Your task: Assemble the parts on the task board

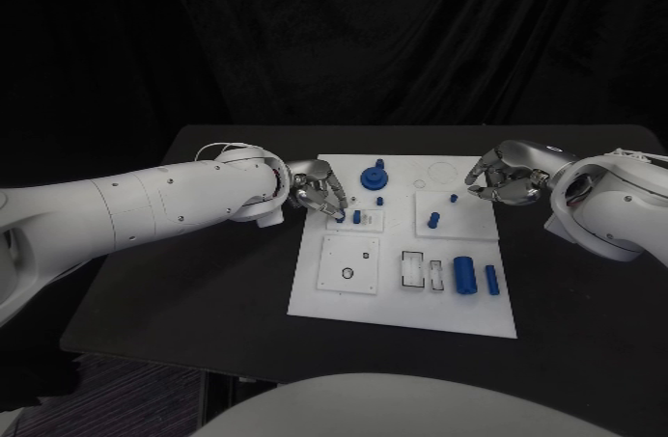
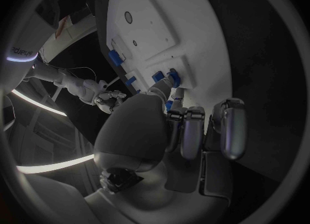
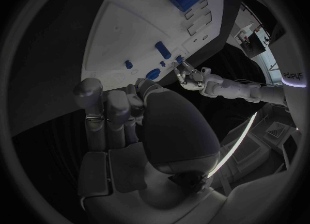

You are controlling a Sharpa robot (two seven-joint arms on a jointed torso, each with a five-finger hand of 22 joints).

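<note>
The white task board point(image 1: 403, 307) lies in the middle of the black table. My left hand point(image 1: 320, 191) hangs over the board's far left part, and its fingertips pinch a small blue part point(image 1: 341, 218) above the board's surface. That same blue part point(image 2: 169, 104) sits between thumb and fingers in the left wrist view. My right hand point(image 1: 504, 175) hovers at the board's far right edge, fingers curled in with nothing in them. Also on the board are a round blue part point(image 1: 374, 177), small blue pegs point(image 1: 433, 220) and two blue cylinders point(image 1: 463, 269).
Rectangular slots point(image 1: 413, 269) and a square inset plate point(image 1: 348, 263) take up the board's near half. The black table point(image 1: 195, 283) stretches to the left of the board. From the right wrist, the left hand point(image 3: 191, 78) appears across the board point(image 3: 123, 28).
</note>
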